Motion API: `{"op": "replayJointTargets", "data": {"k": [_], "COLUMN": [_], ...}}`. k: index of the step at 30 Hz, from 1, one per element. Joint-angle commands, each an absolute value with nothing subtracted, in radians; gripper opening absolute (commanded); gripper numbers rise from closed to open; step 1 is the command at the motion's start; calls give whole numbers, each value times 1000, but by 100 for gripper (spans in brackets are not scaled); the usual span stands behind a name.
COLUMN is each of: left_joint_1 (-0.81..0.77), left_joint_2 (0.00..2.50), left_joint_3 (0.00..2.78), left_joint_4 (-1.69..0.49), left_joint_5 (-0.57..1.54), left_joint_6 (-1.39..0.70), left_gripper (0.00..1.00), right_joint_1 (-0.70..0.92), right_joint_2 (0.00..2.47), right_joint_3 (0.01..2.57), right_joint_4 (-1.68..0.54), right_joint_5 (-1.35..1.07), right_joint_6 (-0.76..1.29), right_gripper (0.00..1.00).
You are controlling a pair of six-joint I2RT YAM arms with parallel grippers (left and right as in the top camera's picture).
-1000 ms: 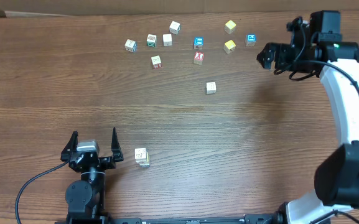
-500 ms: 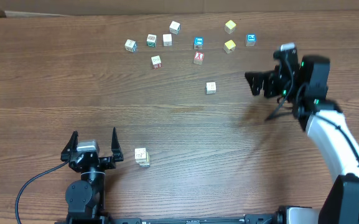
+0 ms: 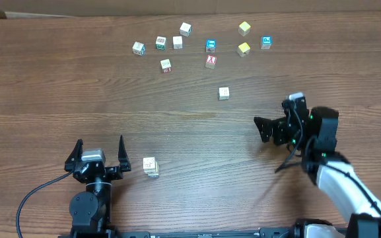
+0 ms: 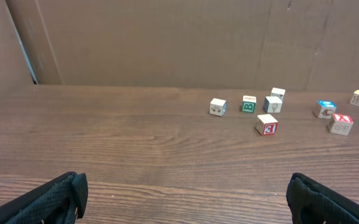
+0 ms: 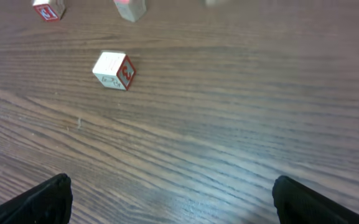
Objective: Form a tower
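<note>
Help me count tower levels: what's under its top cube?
On the tower, a yellowish side peeks out under the top cube; how many cubes lie below is covered.

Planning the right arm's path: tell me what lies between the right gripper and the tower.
Overhead view shows only bare table between the right gripper and the tower.

Short tower of pale wooden letter cubes (image 3: 150, 166) on brown wood-grain table (image 3: 58, 86), near front edge, left of centre. Left gripper (image 3: 100, 141) just left of tower, not touching. Single pale wooden letter cube (image 3: 224, 92) alone mid-table, behind and right of tower. Scatter of small printed wooden cubes (image 3: 177, 42) farther back, along far edge. Right gripper (image 3: 265, 129) right of lone cube, nearer front, apart from it.
</note>
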State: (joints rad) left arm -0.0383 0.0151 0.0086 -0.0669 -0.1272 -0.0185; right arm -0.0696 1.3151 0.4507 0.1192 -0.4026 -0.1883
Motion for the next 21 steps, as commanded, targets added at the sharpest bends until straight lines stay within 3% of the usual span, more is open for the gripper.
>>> {"op": "replayJointTargets", "data": {"k": [1,21], "left_joint_1": [-33,-33], "left_joint_2": [4,4], "left_joint_3": [5,5], "left_joint_4": [-66,-66], "left_joint_5": [-126,-126], "left_joint_6": [4,4], "left_gripper": [100,100], "right_joint_1": [-68,-67], "right_joint_2": [1232,670], "right_joint_3": [366,8], "right_joint_4": [184,223], "right_joint_5": [-395,-394], "right_joint_6": [-196,-195], "right_gripper": [100,100]}}
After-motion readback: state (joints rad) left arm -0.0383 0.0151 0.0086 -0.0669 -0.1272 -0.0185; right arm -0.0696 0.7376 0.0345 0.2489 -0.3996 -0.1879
